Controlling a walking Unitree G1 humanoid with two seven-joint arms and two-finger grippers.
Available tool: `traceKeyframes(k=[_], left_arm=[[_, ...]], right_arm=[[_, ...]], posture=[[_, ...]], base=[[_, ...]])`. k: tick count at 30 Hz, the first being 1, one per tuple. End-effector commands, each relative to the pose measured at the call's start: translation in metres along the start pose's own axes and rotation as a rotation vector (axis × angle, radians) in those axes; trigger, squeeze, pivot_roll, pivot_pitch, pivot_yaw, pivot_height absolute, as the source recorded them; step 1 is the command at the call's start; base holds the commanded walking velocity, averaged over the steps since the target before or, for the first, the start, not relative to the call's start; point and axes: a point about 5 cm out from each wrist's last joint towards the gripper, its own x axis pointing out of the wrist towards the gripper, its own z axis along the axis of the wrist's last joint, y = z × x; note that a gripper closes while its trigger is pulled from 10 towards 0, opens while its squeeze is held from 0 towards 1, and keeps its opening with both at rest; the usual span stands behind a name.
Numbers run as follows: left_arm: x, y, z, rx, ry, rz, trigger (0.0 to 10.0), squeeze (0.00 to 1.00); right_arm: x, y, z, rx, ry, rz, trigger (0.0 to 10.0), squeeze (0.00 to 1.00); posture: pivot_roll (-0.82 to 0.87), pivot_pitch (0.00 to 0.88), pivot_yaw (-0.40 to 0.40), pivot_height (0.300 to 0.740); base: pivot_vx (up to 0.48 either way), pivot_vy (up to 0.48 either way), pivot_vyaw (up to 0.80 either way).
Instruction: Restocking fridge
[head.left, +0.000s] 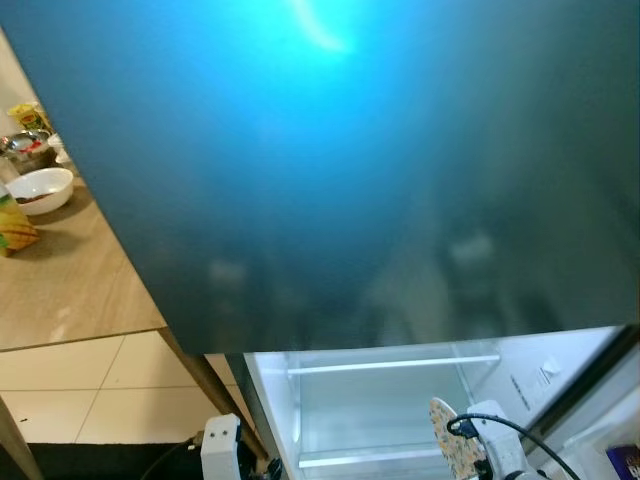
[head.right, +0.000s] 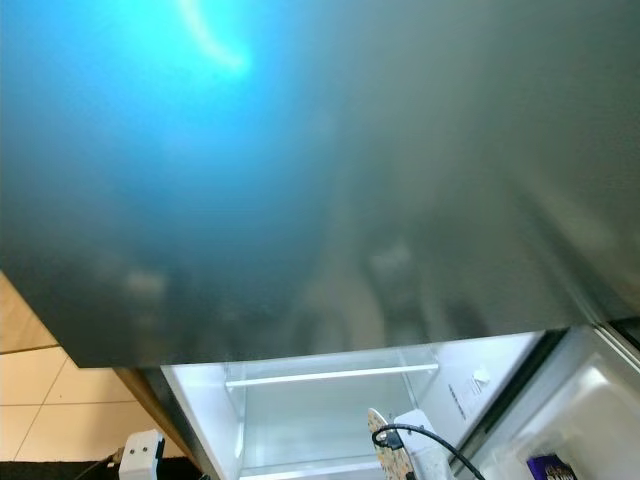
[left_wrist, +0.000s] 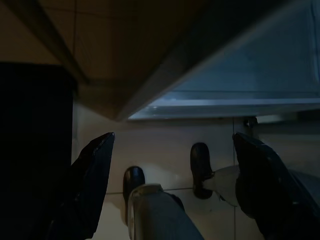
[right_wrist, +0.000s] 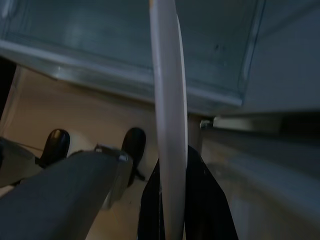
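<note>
The fridge (head.left: 380, 410) stands open right in front of us, its lower compartment lit white, with a glass shelf (head.left: 395, 365) running across the top of the cavity and another shelf edge lower down. Above it, the closed upper door (head.left: 350, 170) is a dark, glossy panel with a blue glare across it. The open lower door (head.right: 590, 410) swings out on our right, and a small dark purple packet (head.right: 550, 467) sits in its door bin.

Our right gripper (right_wrist: 172, 200) is held low before the open compartment, its fingers closed on a thin plate (head.left: 445, 435) gripped edge-on. From the head views we see the plate's speckled, patterned face standing upright just in front of the lower shelf. In the right wrist view, its pale rim (right_wrist: 167, 110) runs straight up between the black fingers (right_wrist: 205, 200), with the fridge interior beyond.

Our left gripper (left_wrist: 170, 190) hangs low by the left edge of the fridge, fingers (left_wrist: 92, 185) spread wide apart and holding nothing. Under it we see the tiled floor and the robot's own feet.

To our left, a wooden table (head.left: 70, 290) carries a white bowl (head.left: 40, 190), a metal bowl (head.left: 25, 148) behind it and a yellow-green packet (head.left: 12, 228) at the edge. The pale tiled floor (head.left: 90, 385) lies below the table.
</note>
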Motion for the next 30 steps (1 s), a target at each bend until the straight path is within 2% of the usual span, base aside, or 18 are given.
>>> traceKeyframes(k=[1,5,9,10,11,12,17,19,22,23,25,26,29,30], left_arm=[[0.000,0.001,0.004,0.055,0.001,-0.023,10.0,0.00],[0.005,-0.009,0.013,0.151,-0.022,-0.101,10.0,0.00],[0.007,-0.014,0.017,0.171,-0.037,-0.139,10.0,0.00],[0.008,-0.018,0.018,0.191,-0.038,-0.171,10.0,0.00],[0.009,-0.025,0.019,0.238,-0.035,-0.230,10.0,0.00],[0.009,-0.025,0.019,0.238,-0.035,-0.230,10.0,0.00],[0.011,-0.039,0.023,0.380,-0.051,-0.339,10.0,0.00],[0.011,-0.041,0.025,0.392,-0.060,-0.350,10.0,0.00],[0.012,-0.047,0.032,0.457,-0.101,-0.386,10.0,0.00],[0.012,-0.047,0.032,0.457,-0.101,-0.386,10.0,0.00],[0.013,-0.049,0.038,0.475,-0.141,-0.374,10.0,0.00],[0.013,-0.049,0.038,0.475,-0.141,-0.374,10.0,0.00],[0.014,-0.049,0.042,0.478,-0.164,-0.361,10.0,0.00],[0.014,-0.050,0.042,0.503,-0.170,-0.352,10.0,0.00]], right_arm=[[0.000,-0.005,0.010,0.015,-0.045,-0.014,10.0,0.00],[0.002,-0.009,0.024,0.092,-0.100,-0.024,10.0,0.00],[0.002,-0.010,0.026,0.149,-0.113,-0.025,10.0,0.00],[0.002,-0.011,0.027,0.181,-0.119,-0.028,10.0,0.00],[0.002,-0.013,0.028,0.254,-0.135,-0.033,10.0,0.00],[0.002,-0.013,0.028,0.254,-0.135,-0.033,10.0,0.00],[0.000,-0.021,0.029,0.370,-0.162,-0.046,10.0,0.00],[-0.001,-0.022,0.029,0.389,-0.168,-0.048,10.0,0.00],[-0.003,-0.031,0.033,0.517,-0.208,-0.050,10.0,0.00],[-0.003,-0.031,0.033,0.517,-0.208,-0.050,10.0,0.00],[-0.004,-0.034,0.038,0.632,-0.248,-0.007,10.0,0.00],[-0.004,-0.034,0.038,0.632,-0.248,-0.007,10.0,0.00],[-0.004,-0.033,0.041,0.729,-0.283,0.052,10.0,0.00],[-0.006,-0.034,0.044,0.806,-0.326,0.106,10.0,0.00]], posture=[[-0.10,0.000,0.017,0.740],[-0.10,0.000,0.012,0.740],[-0.09,0.000,0.008,0.740],[-0.09,0.000,0.007,0.740],[-0.09,0.000,0.008,0.740],[-0.09,0.000,0.008,0.740],[-0.09,0.000,0.011,0.740],[-0.09,0.000,0.011,0.740],[-0.09,0.000,0.011,0.740],[-0.09,0.000,0.011,0.740],[-0.09,0.000,0.011,0.735],[-0.09,0.000,0.011,0.735],[-0.09,0.000,0.010,0.720],[-0.09,0.000,0.009,0.710]], base=[[0.000,0.000,0.00],[0.000,0.000,0.00],[0.000,0.000,0.00],[0.000,0.000,0.00],[0.000,0.000,0.00],[0.000,0.000,0.00],[0.000,0.000,0.00],[0.000,0.000,0.00],[0.000,0.000,0.00],[0.000,0.000,0.00],[0.000,0.000,0.00],[0.000,0.000,0.00],[0.000,0.000,0.00],[0.000,0.000,0.00]])
